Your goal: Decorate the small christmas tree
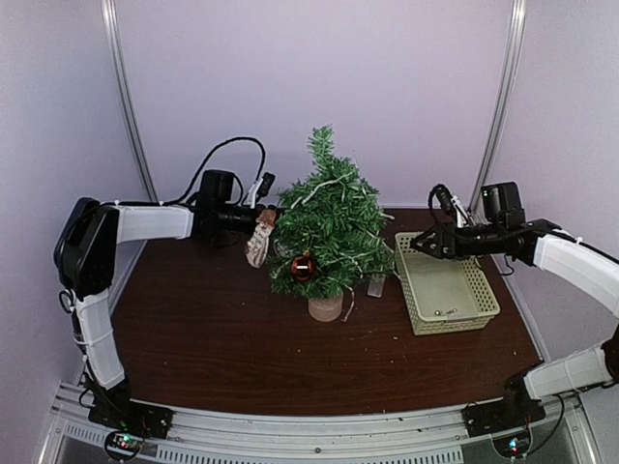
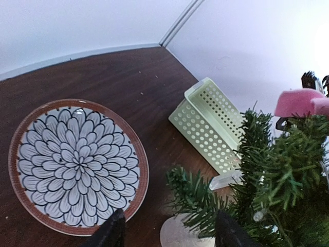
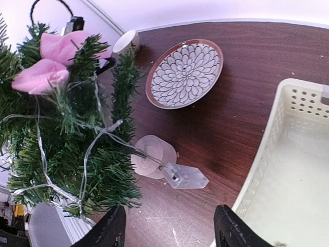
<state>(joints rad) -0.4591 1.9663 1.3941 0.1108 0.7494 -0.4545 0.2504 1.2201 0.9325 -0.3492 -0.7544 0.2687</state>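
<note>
A: Where's the tree [image 1: 329, 227]?
B: Middle of the surface [image 1: 213, 329], base half hidden by branches.
A: And the hands?
B: Left hand [image 2: 169, 232] and right hand [image 3: 169, 227] both stand open, empty; their fingers are only partly in view.

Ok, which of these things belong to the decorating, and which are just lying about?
Job: small christmas tree, red bauble, pink bow, lights' battery box, green basket.
Lying about: patterned plate, pale cup.
</note>
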